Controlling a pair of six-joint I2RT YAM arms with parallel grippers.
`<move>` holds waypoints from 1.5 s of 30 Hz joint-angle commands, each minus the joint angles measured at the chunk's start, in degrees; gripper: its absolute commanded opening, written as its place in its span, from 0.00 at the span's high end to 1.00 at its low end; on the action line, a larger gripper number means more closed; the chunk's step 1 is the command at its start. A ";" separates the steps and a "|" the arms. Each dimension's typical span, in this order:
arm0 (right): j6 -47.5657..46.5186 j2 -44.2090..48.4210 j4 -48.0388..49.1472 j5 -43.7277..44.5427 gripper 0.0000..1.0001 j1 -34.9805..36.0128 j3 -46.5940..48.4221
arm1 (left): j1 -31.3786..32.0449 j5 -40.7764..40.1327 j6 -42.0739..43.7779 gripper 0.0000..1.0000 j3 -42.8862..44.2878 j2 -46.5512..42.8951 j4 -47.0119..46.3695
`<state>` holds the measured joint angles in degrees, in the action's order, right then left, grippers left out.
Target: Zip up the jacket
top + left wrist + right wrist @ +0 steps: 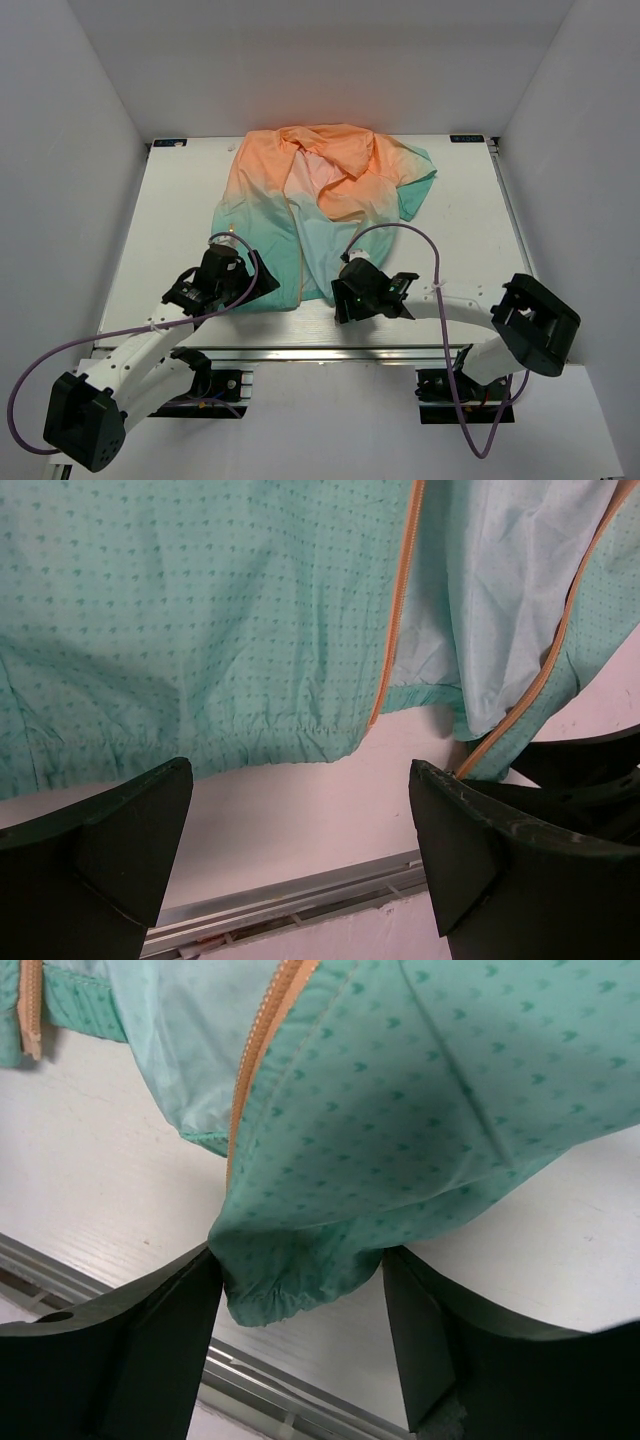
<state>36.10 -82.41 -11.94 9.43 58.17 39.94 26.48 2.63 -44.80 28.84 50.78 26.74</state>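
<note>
While the jacket (320, 190) lies open-fronted on the table (160, 230), collar away from you and hem toward the arm bases, take stock from left to right.

Item one: left gripper (300, 775). Its fingers are spread wide with nothing between them. It hangs just short of the elastic hem (200, 735) of the teal panel on its side, likely placed so you can pinch that edge when it needs steadying.

Item two: left zipper tape (395, 610). Orange, running down to the hem, unjoined.

Item three: pale lining (490, 580). It is exposed between the two tapes, which tells you the front is not yet closed.

Item four: right zipper tape (258, 1040). Orange, slanting up from the bottom corner of the other panel.

Item five: right gripper (300, 1260). Its fingers stand either side of that panel's hem corner (290, 1285), with the fabric bunched and touching both. It is not clamped firmly, and you cannot tell whether it is still closing. It sits beside the tape's lower end, presumably so you can bring the two tape ends together at the hem.
</note>
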 commanded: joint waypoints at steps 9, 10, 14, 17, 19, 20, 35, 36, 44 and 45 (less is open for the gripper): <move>4.42 -3.02 -2.91 4.81 0.84 1.51 2.16 | 0.15 0.62 1.20 0.02 0.78 -0.51 0.77; 4.25 -2.84 -2.82 4.81 0.91 1.51 2.07 | 0.15 0.71 1.38 0.02 0.87 -0.34 0.68; 2.49 0.48 0.25 3.05 1.00 1.51 0.67 | 0.50 3.43 4.35 0.02 2.27 2.64 0.24; 1.35 4.08 2.27 2.87 1.00 1.51 -0.57 | 3.22 2.38 5.50 0.02 4.89 6.95 0.77; 0.64 5.85 2.89 3.05 1.00 1.33 -1.27 | 7.60 -1.83 5.42 0.02 6.75 11.06 1.99; 0.64 7.34 2.98 3.14 1.00 1.07 -1.88 | 9.10 -4.80 4.99 0.02 9.02 12.48 2.61; 1.08 11.05 5.70 3.58 1.00 0.01 -6.54 | 16.06 -10.54 4.37 0.15 15.98 28.31 4.19; 1.17 10.96 5.70 3.58 1.00 0.01 -6.81 | 16.49 -10.54 4.37 0.15 16.42 29.62 4.63; 1.26 11.57 5.27 4.80 1.00 -0.25 -7.51 | 19.13 -15.54 2.00 0.19 19.06 34.90 7.27; 1.17 11.75 5.18 4.98 1.00 -0.25 -7.60 | 19.31 -16.42 1.65 0.21 19.41 35.43 7.71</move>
<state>37.10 -72.40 -8.43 12.56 58.13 32.95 44.88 -10.26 -41.87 46.33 85.84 32.73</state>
